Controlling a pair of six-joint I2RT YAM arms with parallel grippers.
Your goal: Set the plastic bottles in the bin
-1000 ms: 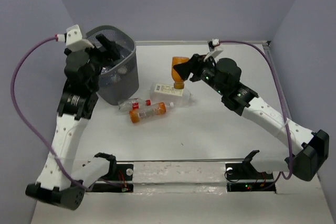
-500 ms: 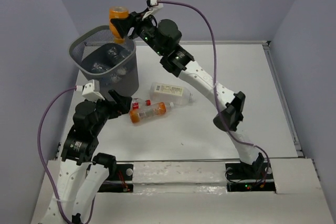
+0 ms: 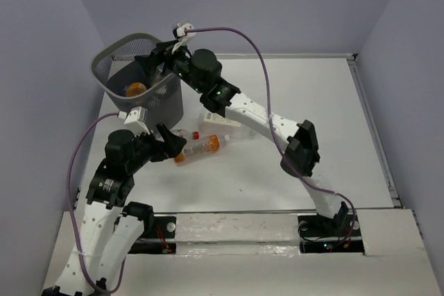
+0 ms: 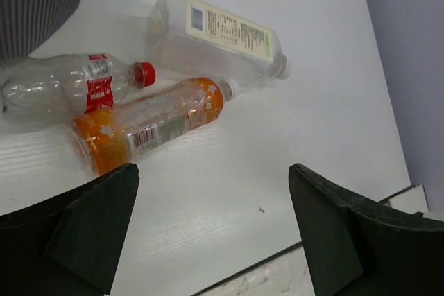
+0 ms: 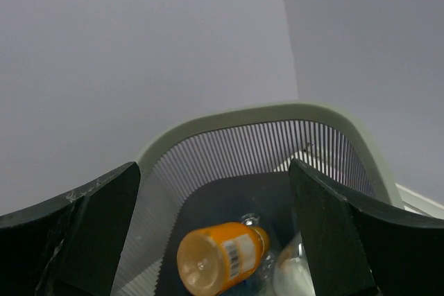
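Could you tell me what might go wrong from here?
The left gripper hangs open over the orange bottle on the table, which lies close beside the red-labelled bottle and the squarish bottle; closing may knock them rolling. The right gripper, open, hangs over the bin; pulling back could catch its rim.

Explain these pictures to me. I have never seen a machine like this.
These are two robot arms bolted to a table, each ending in a two-finger gripper. One picture looks down from above; the other two come from a camera on each wrist. The right gripper is open at the mouth of the wire bin, where an orange bottle lies. The left gripper is open and empty above three bottles lying on the table: a red-labelled clear bottle, a second orange bottle and a squarish bottle.
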